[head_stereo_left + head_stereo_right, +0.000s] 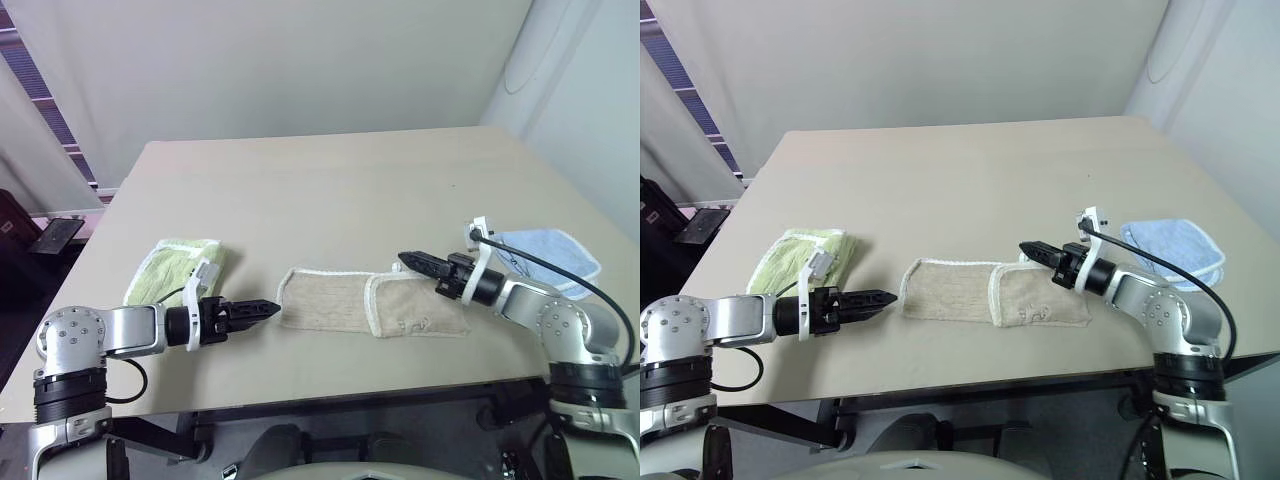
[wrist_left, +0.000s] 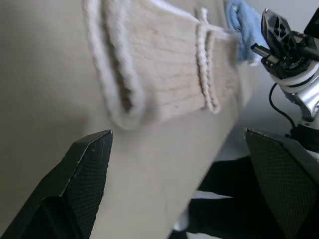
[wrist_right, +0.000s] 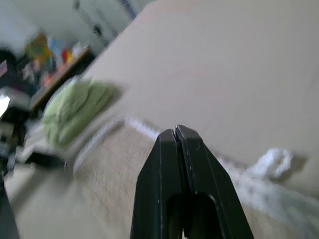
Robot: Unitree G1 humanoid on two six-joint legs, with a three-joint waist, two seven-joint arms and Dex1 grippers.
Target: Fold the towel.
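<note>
Towel (image 1: 370, 305) lies between both end effectors, untouched.

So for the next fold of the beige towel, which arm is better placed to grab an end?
Probably the left. The left gripper is open, just off the towel's unfolded end. The right gripper is shut, over the end already folded over.

Both arms reach forward and inward, low and almost level. The left tool (image 1: 268, 309) points to the right, and in its wrist view the two black fingers (image 2: 82, 174) stand wide apart and hold nothing. The right tool (image 1: 406, 261) points to the left, its fingers (image 3: 179, 164) pressed together, also holding nothing.
</note>
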